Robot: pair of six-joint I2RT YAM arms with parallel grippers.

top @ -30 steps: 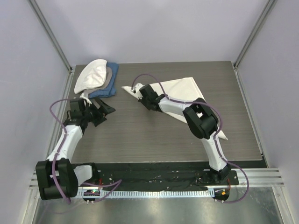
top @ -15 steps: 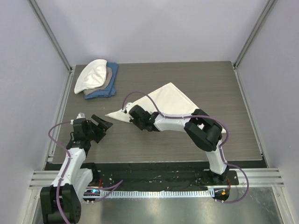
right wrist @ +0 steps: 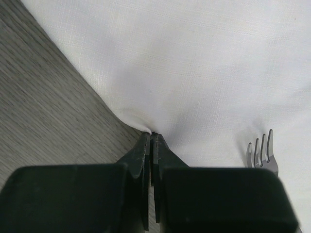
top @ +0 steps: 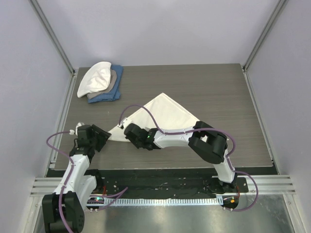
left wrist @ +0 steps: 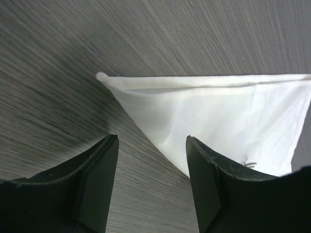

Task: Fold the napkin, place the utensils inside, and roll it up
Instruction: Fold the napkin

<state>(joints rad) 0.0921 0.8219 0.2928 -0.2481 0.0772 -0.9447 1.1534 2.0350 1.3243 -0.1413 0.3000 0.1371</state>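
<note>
The cream napkin [top: 163, 111] lies folded in a triangle at the table's middle. My right gripper [top: 128, 132] reaches across its near edge and is shut on that edge; the right wrist view shows the jaws [right wrist: 151, 135] pinching a fold of the napkin [right wrist: 194, 63]. The silver fork's tines [right wrist: 262, 151] lie on the cloth just right of the jaws; the fork is hidden under the arm in the top view. My left gripper [top: 103, 136] is open and empty, low over the table just short of the napkin's left corner [left wrist: 218, 111], jaws [left wrist: 151, 145] apart.
A stack of white, tan and blue cloths [top: 101, 82] sits at the back left. Grey walls and metal posts close in the table on three sides. The dark wood tabletop [top: 228, 97] is bare at the right.
My right gripper pulled the napkin's edge toward the near left, reshaping the cloth. My left arm drew back from the cloth stack and came down beside the napkin's left corner.
</note>
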